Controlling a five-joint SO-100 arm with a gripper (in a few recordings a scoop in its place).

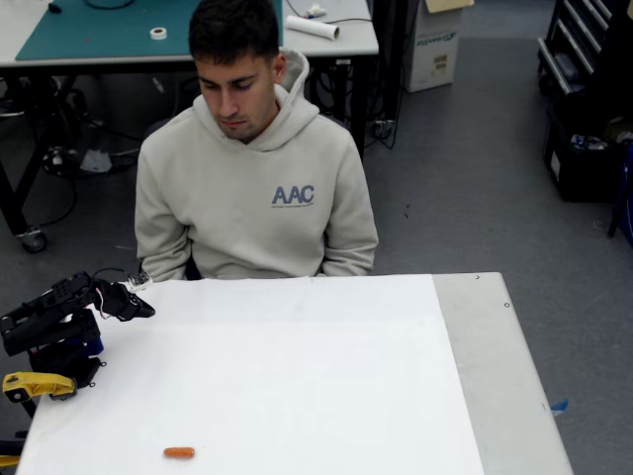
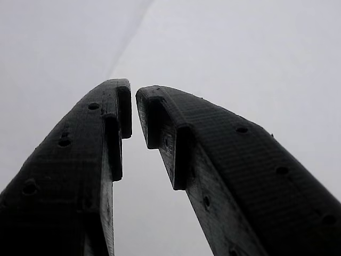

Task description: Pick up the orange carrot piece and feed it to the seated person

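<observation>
- The orange carrot piece (image 1: 179, 452) lies flat on the white tabletop (image 1: 297, 376) at its near edge, left of centre in the fixed view, its long axis running left to right. Nothing touches it and the surface around it is bare.
- The gripper (image 1: 146, 312) sits at the far left of the tabletop, well apart from the carrot piece and farther from the camera than it. In the wrist view the jaws (image 2: 133, 114) are nearly pressed together, with only a thin gap at the tips, and they pinch nothing.
- The step in hand, as I judge it, is the reach: swing toward the near edge and bring the gripper above the carrot piece.
- To do it well, spread the jaws before descending, since the present gap looks too narrow to take the piece.
- Turn the wrist so the jaws close across the stick's short width, not along its length.
- Come down straight over its middle; a small rounded stick may roll or skid if one jaw nudges it first.
- Close gently so it does not squirt out.
- The seated person (image 1: 252, 188) sits behind the far edge, head bowed toward the tabletop, so the later carry runs from near to far.
</observation>
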